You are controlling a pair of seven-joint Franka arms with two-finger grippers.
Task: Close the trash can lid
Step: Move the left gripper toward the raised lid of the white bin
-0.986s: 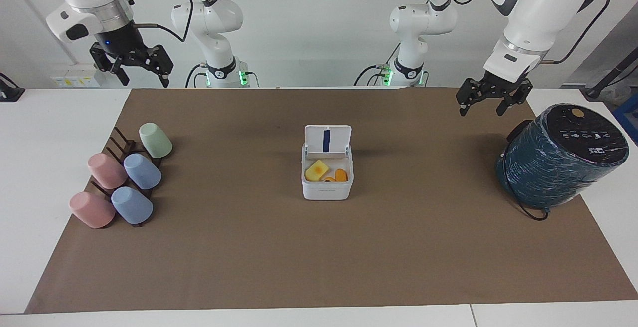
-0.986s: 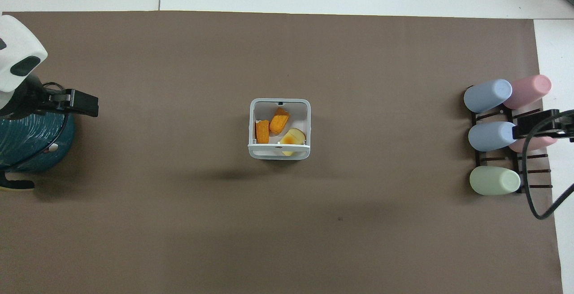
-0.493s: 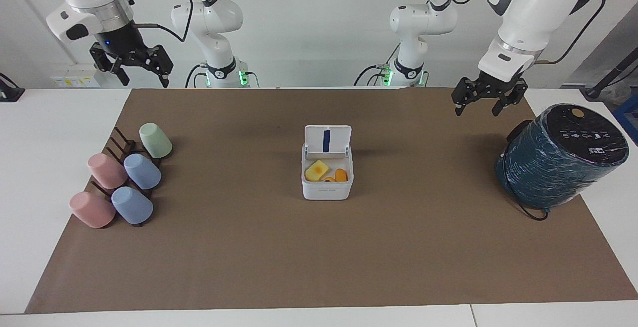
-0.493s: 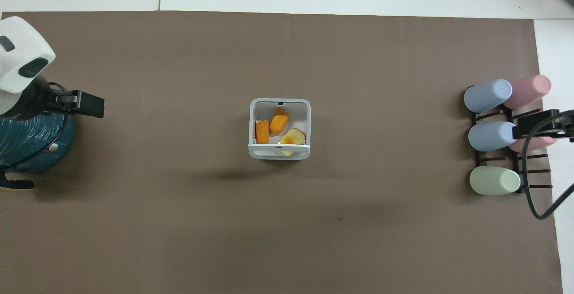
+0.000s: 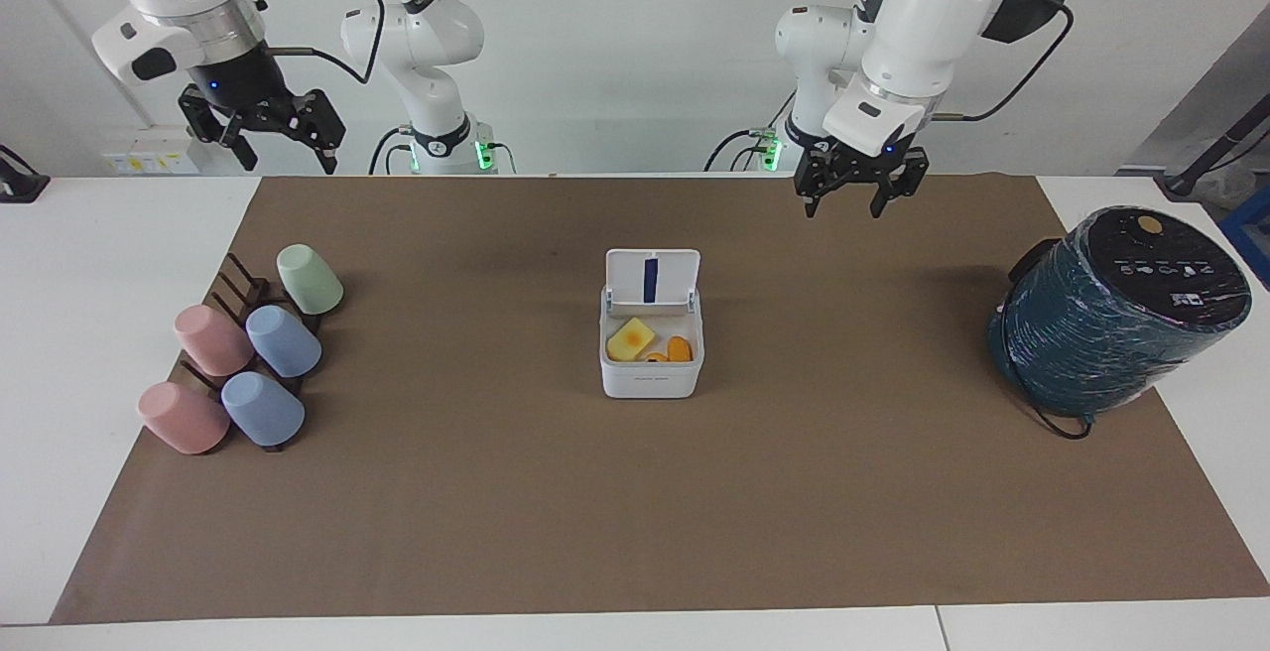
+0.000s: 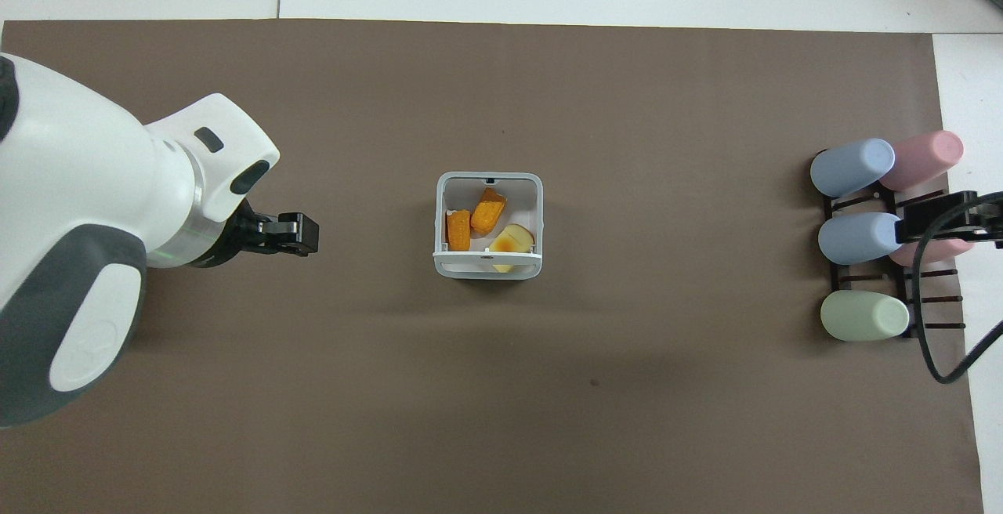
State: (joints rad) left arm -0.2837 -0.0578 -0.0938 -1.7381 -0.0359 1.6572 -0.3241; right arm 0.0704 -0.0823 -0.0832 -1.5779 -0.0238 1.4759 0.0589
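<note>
The trash can (image 5: 651, 375) is a small white square box in the middle of the brown mat; it also shows in the overhead view (image 6: 488, 179). Its lid (image 5: 652, 277) stands upright on the side nearer to the robots, blue stripe showing. In the overhead view the lid (image 6: 488, 264) shows only as an edge. Yellow and orange food pieces (image 5: 632, 339) lie inside. My left gripper (image 5: 841, 206) is open and empty, raised over the mat toward the left arm's end from the can, apart from it (image 6: 302, 233). My right gripper (image 5: 288, 160) is open, raised over the cup rack, waiting.
A large dark teal cylindrical appliance (image 5: 1116, 309) stands at the left arm's end of the mat, hidden under the left arm in the overhead view. Several pastel cups (image 5: 283, 340) lie on a dark rack (image 6: 925, 295) at the right arm's end.
My left arm has swung from above the teal appliance toward the middle of the table, closer to the trash can. The right arm, the can and the lid have not moved.
</note>
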